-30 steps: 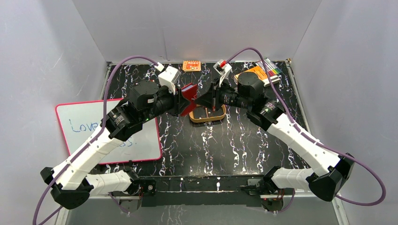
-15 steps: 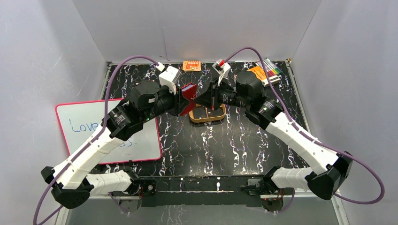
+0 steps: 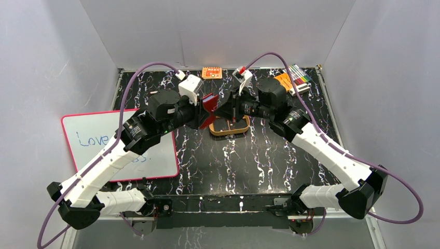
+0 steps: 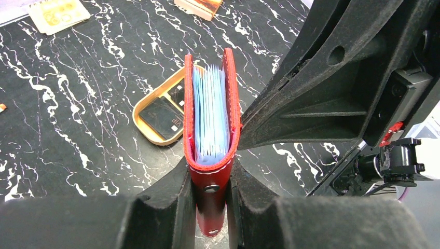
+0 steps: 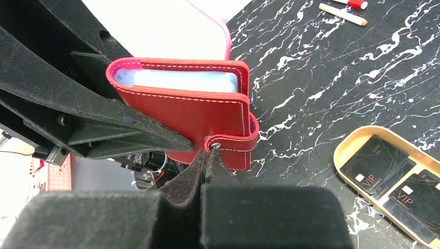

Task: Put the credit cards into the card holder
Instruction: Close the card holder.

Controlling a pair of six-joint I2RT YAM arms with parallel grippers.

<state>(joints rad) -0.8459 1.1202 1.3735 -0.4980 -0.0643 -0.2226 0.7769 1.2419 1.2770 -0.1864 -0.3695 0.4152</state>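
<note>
Red and leather-like, the card holder (image 3: 209,102) hangs in the air over the middle of the black marbled worktop (image 3: 259,161), well above the surface and tilted on edge. The left claw (image 4: 210,176) is closed on its folded spine, one finger on each cover, just above the snap stud. Between the two covers sits a stack of pale blue leaves — I cannot tell whether they are sleeves or cards. The right claw (image 5: 206,154) faces it with its jaws fully together, the tips at the snap-button tab that wraps round the holder's edge; whether any of the tab is pinched between them I cannot tell. Below and just behind the holder lies a tan oval tray (image 3: 229,132) with a divider, and in it the dark credit cards (image 5: 376,166) marked VIP, one in each compartment. From the left wrist the holder covers part of the tray, and the bulk of the right claw fills the right of that view; from above, both wrists crowd round the holder and hide most of it. A pink-rimmed whiteboard (image 3: 85,127) lies at the left edge under the left arm, an orange packet (image 3: 211,72) at the far edge, an orange booklet (image 3: 283,80) and markers (image 3: 300,74) in the far right corner.
</note>
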